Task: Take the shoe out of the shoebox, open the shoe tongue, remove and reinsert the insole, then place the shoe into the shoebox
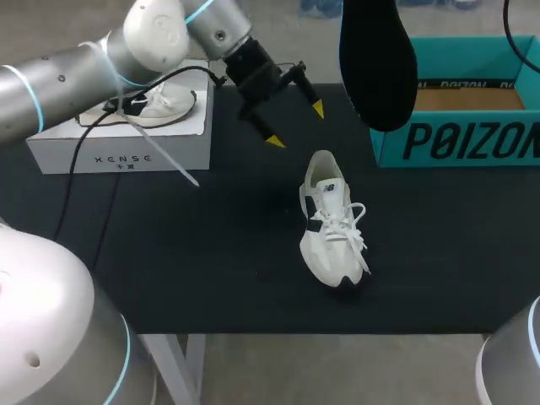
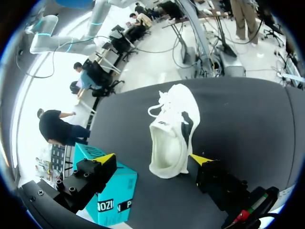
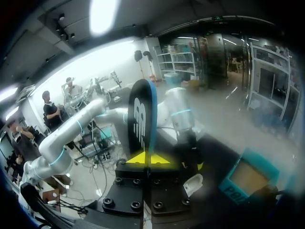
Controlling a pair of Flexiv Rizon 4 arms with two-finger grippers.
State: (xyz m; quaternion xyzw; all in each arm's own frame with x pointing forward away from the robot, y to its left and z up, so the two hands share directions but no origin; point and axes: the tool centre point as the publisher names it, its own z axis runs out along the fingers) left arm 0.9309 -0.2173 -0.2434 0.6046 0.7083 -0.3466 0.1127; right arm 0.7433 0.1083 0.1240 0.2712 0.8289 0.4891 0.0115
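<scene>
The shoe (image 1: 331, 224) stands upright on the black mat (image 1: 169, 253), outside the shoebox (image 1: 472, 118), with its heel toward the left gripper (image 1: 296, 125). That gripper's jaws are spread and hold nothing.

The insole (image 1: 377, 63) is held above the table, its upper end cut off by the head view. The right gripper (image 3: 148, 158) pinches the insole edge-on, as seen only in the right wrist view.

The shoebox is cut off at the right. The left arm partly hides a second shoe (image 1: 160, 105) on the white box (image 1: 118, 143).
</scene>
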